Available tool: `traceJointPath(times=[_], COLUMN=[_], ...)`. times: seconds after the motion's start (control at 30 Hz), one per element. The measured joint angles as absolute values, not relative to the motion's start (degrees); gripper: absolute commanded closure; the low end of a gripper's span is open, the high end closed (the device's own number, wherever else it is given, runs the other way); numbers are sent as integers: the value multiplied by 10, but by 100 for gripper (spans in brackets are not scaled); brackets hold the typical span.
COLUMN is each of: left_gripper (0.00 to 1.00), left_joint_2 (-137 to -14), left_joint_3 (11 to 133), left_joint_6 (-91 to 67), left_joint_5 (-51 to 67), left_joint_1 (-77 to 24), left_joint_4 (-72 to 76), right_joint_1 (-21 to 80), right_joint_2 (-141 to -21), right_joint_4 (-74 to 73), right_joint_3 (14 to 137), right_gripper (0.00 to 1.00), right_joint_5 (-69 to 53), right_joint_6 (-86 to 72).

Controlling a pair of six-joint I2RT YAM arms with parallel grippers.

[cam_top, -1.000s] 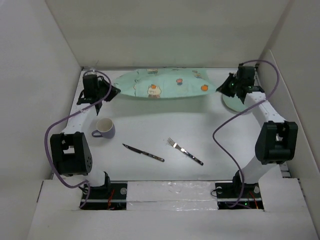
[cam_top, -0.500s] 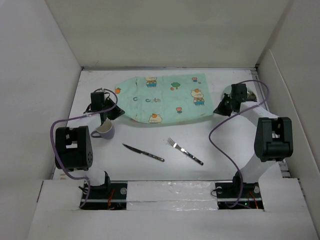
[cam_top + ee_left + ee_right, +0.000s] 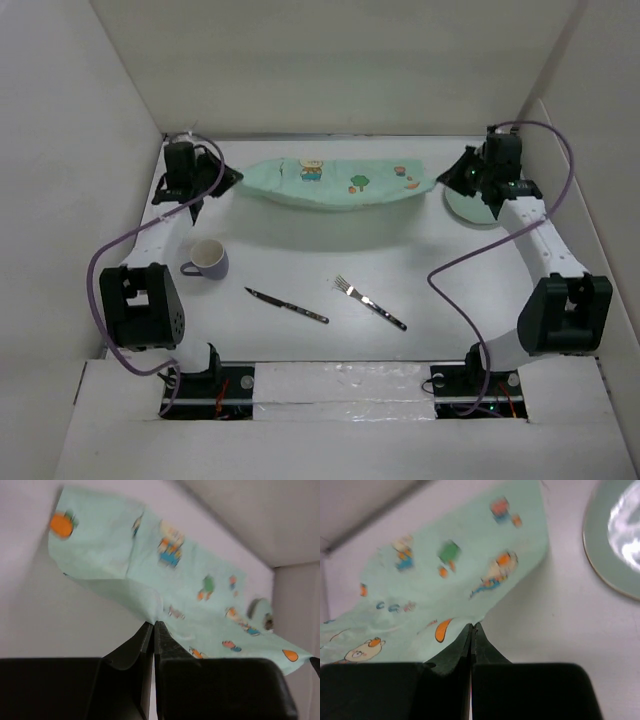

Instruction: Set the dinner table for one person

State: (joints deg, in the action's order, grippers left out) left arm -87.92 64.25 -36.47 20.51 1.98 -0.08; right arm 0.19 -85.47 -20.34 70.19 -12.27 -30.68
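Now, at the bottom of the top view we see the 2 arm bases bolted at the near edge of the dinner table [image 3: 300, 245], the big white surface that fills the middle of the frame. Just above them, in the lower centre, a knife [image 3: 287, 305] and a fork [image 3: 370, 301] lie flat on the white top, side by side but apart, both slanting down to the right. To the left of the knife, a little higher in the frame, a mug [image 3: 207, 258] stands upright with its mouth facing up and its handle to the left.

Further up, a mint-green placemat [image 3: 340, 180] with cartoon prints stretches across the upper middle of the frame between the 2 pincers. The left gripper [image 3: 228, 180], in the upper left, is pinched tight on the cloth's left end; in its wrist view the left gripper [image 3: 153, 624] has both fingers pressed together on a fold of the placemat [image 3: 190, 590]. The right gripper [image 3: 447, 178], in the upper right, nips the other end the same way, and its wrist view shows the closed tips of the right gripper [image 3: 471, 626] on the edge of the placemat [image 3: 445, 580]. The cloth sags between them and throws a soft shadow on the table (we cannot tell whether its middle touches the surface).

At the upper right, partly behind the right arm, a pale green plate [image 3: 470, 207] rests on the table, also seen at the upper right of the right wrist view [image 3: 615, 545].
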Motion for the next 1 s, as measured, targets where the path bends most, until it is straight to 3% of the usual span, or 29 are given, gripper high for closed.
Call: traceJointPath(times=[0.33, 0.53, 0.77, 1.0], left_gripper=[100, 100, 100, 100], left_joint_2=[-782, -781, -871, -1030], left_joint_3=[851, 943, 1011, 1127], left_joint_6=[-390, -395, -406, -428], left_joint_5=[225, 223, 207, 202], left_joint_1=[20, 20, 20, 20], left_joint_4=[-31, -57, -65, -99], right_joint_1=[20, 18, 9, 4], right_joint_2=[-728, -731, -868, -1071], right_joint_4=[-226, -246, -240, -284], right_joint_3=[899, 994, 1068, 1235], right_gripper=[100, 100, 100, 100], right_joint_5=[-94, -88, -90, -95], right_joint_6=[-306, -302, -307, -318])
